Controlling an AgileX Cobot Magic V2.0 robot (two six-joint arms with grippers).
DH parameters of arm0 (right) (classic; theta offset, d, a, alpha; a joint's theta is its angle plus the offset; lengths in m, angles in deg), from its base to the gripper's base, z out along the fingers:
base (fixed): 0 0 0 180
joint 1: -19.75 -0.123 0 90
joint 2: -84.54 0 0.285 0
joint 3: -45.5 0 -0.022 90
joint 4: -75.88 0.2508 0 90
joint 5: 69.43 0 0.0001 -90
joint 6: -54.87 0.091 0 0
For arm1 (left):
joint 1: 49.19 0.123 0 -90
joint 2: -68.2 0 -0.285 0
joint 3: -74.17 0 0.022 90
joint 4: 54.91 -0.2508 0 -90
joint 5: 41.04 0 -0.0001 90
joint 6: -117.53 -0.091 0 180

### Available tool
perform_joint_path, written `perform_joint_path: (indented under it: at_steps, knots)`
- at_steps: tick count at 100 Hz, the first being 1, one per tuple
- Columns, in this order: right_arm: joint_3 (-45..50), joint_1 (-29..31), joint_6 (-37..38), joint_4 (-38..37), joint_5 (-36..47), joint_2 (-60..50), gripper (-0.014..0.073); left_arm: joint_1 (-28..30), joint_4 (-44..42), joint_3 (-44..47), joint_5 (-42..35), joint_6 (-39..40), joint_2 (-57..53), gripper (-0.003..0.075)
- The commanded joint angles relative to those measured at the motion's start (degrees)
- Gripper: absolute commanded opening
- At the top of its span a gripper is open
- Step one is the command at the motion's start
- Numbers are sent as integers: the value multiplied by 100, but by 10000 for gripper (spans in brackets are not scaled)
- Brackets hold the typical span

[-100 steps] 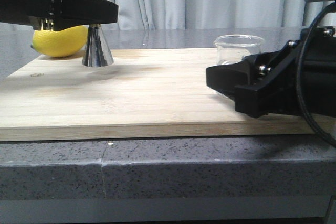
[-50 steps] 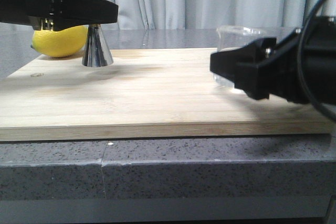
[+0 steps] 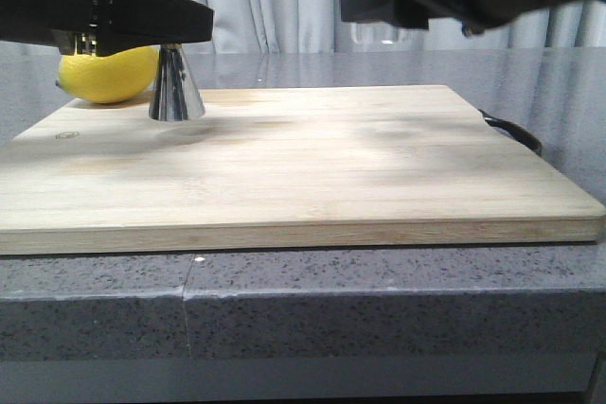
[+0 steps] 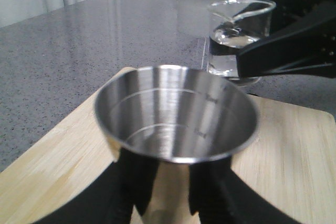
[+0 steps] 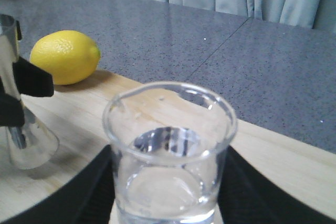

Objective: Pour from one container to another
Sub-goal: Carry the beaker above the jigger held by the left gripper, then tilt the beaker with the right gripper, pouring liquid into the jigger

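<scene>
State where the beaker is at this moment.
The beaker is held between the right gripper's fingers, lifted above the board at the upper right of the front view, apart from the jigger.

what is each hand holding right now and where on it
Left hand grips the jigger around its narrow waist. Right hand holds the glass beaker by its lower sides, lifted off the board.

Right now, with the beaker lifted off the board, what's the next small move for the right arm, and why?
Probably carry the beaker toward the jigger before tipping. The right gripper holds it upright with clear liquid inside, apart from the jigger's open mouth, which looks empty. The left gripper grips the jigger as it stands on the cutting board beside the lemon.
</scene>
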Motion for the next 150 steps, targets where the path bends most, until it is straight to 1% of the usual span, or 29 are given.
perform_joint_path:
  at_steps: [1,21,28,38,65,84,94,103,120,150]
  knots:
    - [-711,-28,8,-158,-481,-211,297,-31,414,-157,659,41,-273,227]
    - [-1939,-213,-2,-358,-2224,-184,297,-31,414,-157,659,41,-273,227]
    - [-2308,-333,-14,-383,-2697,-113,297,-31,414,-157,659,41,-273,227]
    - [-2848,-544,-219,-392,-3305,46,297,-31,414,-157,659,41,-273,227]
    - [-4294,-1193,-1150,-392,-4955,760,300,-31,414,-157,659,41,-273,227]
    - [-5308,-1290,-1901,-392,-5874,1294,300,-31,414,-157,659,41,-273,227]
    - [-5774,-1303,-2441,-348,-6340,1540,300,-31,414,-157,659,41,-273,227]
    - [-6042,-1303,-2794,-277,-6567,1667,300,-31,414,-157,659,41,-273,227]
    - [-6217,-1303,-3525,80,-6701,1690,300,-31,414,-157,659,41,-273,227]
    - [-6227,-1303,-4266,92,-6724,1690,300,-31,414,-157,659,41,-273,227]
